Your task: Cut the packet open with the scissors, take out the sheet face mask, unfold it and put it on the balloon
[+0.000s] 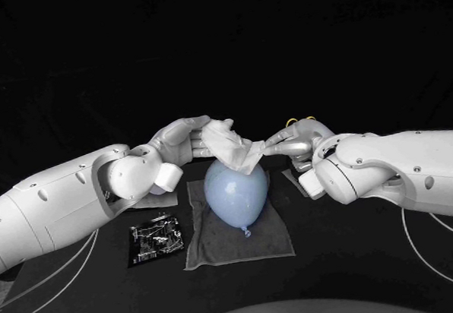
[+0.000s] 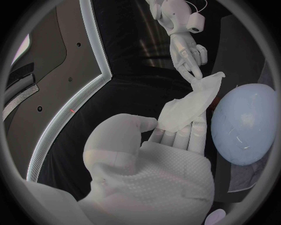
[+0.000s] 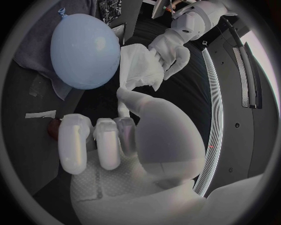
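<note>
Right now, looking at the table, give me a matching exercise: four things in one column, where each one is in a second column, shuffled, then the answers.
Things:
1. sheet face mask
2. balloon
3. packet
4. grey cloth

Places:
A. flat on the table, under the balloon
B. held up between the left hand and the right hand
C. lying on the cloth
D. on the bare table, on the left arm's side of the cloth

Pairs: 1-B, 2-C, 3-D, 4-A.
</note>
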`<state>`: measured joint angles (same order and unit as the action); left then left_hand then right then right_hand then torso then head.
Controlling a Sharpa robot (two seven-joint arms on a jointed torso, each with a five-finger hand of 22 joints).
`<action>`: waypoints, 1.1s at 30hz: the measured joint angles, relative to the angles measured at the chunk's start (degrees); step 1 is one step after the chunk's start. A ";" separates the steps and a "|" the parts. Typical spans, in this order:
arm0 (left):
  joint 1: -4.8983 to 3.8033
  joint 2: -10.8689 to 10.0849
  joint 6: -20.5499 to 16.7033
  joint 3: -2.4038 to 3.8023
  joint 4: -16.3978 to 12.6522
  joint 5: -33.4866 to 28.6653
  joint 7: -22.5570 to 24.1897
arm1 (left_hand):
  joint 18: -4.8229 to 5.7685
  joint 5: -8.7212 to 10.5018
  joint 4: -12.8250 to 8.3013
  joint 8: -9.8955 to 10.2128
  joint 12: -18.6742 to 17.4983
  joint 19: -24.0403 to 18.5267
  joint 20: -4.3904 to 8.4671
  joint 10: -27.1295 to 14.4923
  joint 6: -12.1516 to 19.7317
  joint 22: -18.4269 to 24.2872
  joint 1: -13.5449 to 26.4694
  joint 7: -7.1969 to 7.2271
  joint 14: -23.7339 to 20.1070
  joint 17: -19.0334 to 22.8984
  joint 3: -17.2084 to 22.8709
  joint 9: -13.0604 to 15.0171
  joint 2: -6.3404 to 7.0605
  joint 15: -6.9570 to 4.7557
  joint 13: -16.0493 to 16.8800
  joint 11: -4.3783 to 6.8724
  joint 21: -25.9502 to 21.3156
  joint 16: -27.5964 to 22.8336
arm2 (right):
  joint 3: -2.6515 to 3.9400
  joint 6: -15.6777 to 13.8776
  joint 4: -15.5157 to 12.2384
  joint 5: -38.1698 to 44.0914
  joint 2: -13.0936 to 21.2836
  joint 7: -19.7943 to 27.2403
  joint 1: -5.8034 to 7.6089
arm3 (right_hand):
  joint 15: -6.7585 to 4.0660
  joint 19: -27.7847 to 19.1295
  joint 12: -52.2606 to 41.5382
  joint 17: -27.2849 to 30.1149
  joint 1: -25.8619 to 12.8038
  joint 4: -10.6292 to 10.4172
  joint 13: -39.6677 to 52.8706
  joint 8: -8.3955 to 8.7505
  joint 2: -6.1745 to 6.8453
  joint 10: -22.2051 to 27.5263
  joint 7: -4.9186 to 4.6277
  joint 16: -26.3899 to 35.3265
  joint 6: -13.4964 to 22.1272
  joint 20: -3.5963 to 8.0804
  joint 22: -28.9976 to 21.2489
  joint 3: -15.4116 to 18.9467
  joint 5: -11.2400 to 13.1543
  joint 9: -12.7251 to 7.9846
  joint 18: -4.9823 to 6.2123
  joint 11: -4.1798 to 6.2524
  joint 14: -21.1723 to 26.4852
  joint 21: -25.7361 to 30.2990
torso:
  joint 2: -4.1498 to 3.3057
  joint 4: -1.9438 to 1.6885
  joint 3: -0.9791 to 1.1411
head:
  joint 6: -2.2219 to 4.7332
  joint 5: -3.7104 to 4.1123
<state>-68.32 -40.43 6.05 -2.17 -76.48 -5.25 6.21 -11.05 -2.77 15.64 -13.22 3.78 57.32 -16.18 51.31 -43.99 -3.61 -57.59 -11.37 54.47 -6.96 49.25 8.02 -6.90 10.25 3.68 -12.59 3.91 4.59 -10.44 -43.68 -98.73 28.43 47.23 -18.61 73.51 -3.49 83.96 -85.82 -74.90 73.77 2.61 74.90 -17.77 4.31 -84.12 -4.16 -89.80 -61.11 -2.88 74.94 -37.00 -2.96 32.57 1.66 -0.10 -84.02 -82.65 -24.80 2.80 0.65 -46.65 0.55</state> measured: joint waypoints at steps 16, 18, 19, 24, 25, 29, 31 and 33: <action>0.00 0.05 -1.21 0.00 0.20 -1.85 2.67 | 0.01 0.00 0.00 0.00 0.00 -0.42 0.00 0.00 0.00 0.00 0.00 0.00 -0.21 0.06 0.00 0.06 0.00 0.21 0.00 0.00 0.00 -0.25 | -0.30 0.06 1.47 0.86 -0.36 -0.48 -1.67 | 0.01 -0.08 0.01 -0.05 0.01 0.00 0.05 0.05 0.01 0.00 0.17 0.05 0.01 0.09 -0.03 0.01 0.01 0.00 0.00 0.00 0.01 0.01 | -0.02 -0.03 -0.01 | -0.01 0.07; 0.00 0.04 -1.36 0.00 0.21 -2.06 3.01 | 0.02 0.00 0.00 0.00 0.00 -0.42 0.00 0.00 0.00 0.00 0.00 0.00 -0.21 0.05 0.00 0.06 0.00 0.21 0.00 0.00 0.00 -0.25 | -0.33 -0.09 1.67 0.87 -0.36 -0.45 -2.00 | 0.01 -0.03 0.01 -0.05 0.01 0.01 0.05 0.06 0.01 0.01 0.22 0.06 -0.03 0.14 -0.01 0.01 0.01 0.00 0.00 0.00 0.01 0.01 | -0.02 -0.02 -0.01 | -0.02 0.05; 0.00 0.03 -1.40 0.00 0.23 -2.14 3.11 | 0.02 0.00 0.00 0.00 0.00 -0.42 0.00 0.00 0.00 0.00 0.00 0.00 -0.21 0.05 0.00 0.05 0.00 0.21 0.00 0.00 0.00 -0.25 | -0.33 -0.16 1.75 0.87 -0.35 -0.41 -2.12 | 0.01 0.03 0.01 -0.05 0.01 0.01 0.05 0.07 0.01 0.01 0.22 0.08 -0.03 0.21 -0.01 0.01 0.01 0.00 0.01 0.00 0.01 0.01 | -0.02 -0.02 -0.01 | -0.02 0.04; 0.00 0.02 -1.39 -0.01 0.37 -2.43 3.20 | 0.02 0.00 0.00 0.00 0.00 -0.42 0.00 0.00 0.00 0.00 0.00 0.00 -0.21 0.06 0.00 0.05 0.00 0.21 0.00 0.00 0.00 -0.25 | -0.33 -0.53 1.94 0.87 -0.37 -0.10 -2.45 | 0.02 0.04 0.02 -0.05 0.01 0.01 0.04 0.12 0.01 0.20 0.24 0.11 -0.03 0.22 0.00 0.01 0.11 0.00 0.01 0.20 0.02 0.01 | -0.02 -0.01 0.01 | 0.01 0.12; 0.00 0.02 -1.36 -0.01 0.38 -2.47 3.18 | 0.01 0.00 0.00 0.00 0.00 -0.42 0.00 0.00 0.00 0.00 0.00 0.00 -0.21 0.05 0.00 0.05 0.00 0.21 0.00 0.00 0.00 -0.25 | -0.33 -0.59 1.96 0.87 -0.38 -0.01 -2.48 | 0.02 0.03 0.01 -0.05 0.01 0.01 0.04 0.12 0.01 0.20 0.24 0.04 -0.03 0.22 0.01 0.01 0.12 0.00 0.00 0.20 0.02 0.01 | -0.02 0.00 0.02 | 0.02 0.16; 0.00 0.07 -1.16 -0.01 0.44 -2.59 2.90 | 0.02 0.00 0.00 0.00 0.00 -0.60 -0.17 -0.01 0.00 0.00 -0.21 0.00 -0.21 0.05 0.00 0.05 0.21 0.21 0.00 0.00 0.00 -0.25 | -0.33 -0.82 1.98 0.76 -0.41 0.54 -2.60 | 0.02 0.03 0.02 -0.05 -0.06 0.17 0.02 0.00 0.08 0.21 0.27 0.00 0.00 0.22 0.01 -0.15 0.12 0.00 0.00 0.19 0.02 0.01 | -0.02 0.01 0.03 | 0.03 0.26; 0.00 0.10 -1.06 -0.01 0.47 -2.62 2.78 | 0.02 0.00 0.00 0.00 0.00 -0.61 -0.19 -0.01 0.00 0.00 -0.22 0.00 -0.21 0.06 0.00 0.04 0.22 0.21 0.00 0.00 0.00 -0.24 | -0.33 -0.87 2.00 0.69 -0.41 0.81 -2.63 | 0.04 0.03 0.02 -0.05 -0.36 0.18 0.00 -0.12 0.36 0.21 0.24 0.00 -0.03 0.22 0.01 -0.16 0.12 0.00 0.00 0.19 0.04 0.31 | -0.02 0.00 0.03 | 0.03 0.30; 0.00 0.14 -0.94 -0.01 0.50 -2.65 2.64 | 0.02 0.00 0.00 0.00 0.00 -0.62 -0.19 -0.01 0.00 0.00 -0.22 0.00 -0.21 0.06 0.00 0.04 0.22 0.21 0.00 0.00 0.00 -0.24 | -0.33 -0.88 2.02 0.55 -0.41 1.16 -2.65 | 0.11 0.03 0.33 -0.04 -0.99 0.18 0.00 -0.12 0.34 0.21 0.07 0.00 0.14 0.21 0.01 -0.17 0.12 0.00 0.00 0.19 0.11 0.81 | -0.02 0.00 0.02 | 0.04 0.32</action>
<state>-68.32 -40.30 5.11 -2.18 -75.98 -7.90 8.85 -11.03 -2.77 15.64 -13.22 3.78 56.71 -16.37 51.30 -43.99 -3.61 -57.81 -11.37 54.26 -6.91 49.25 8.07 -6.68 10.46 3.68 -12.59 3.91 4.35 -10.78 -44.56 -96.71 28.98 46.82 -17.44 70.86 -3.38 83.99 -85.49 -74.94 72.78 2.79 74.90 -17.89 4.65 -83.92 -4.09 -89.80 -60.97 -2.66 74.94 -37.17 -2.84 32.57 1.66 0.09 -83.92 -81.83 -24.82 2.80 0.67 -46.61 0.87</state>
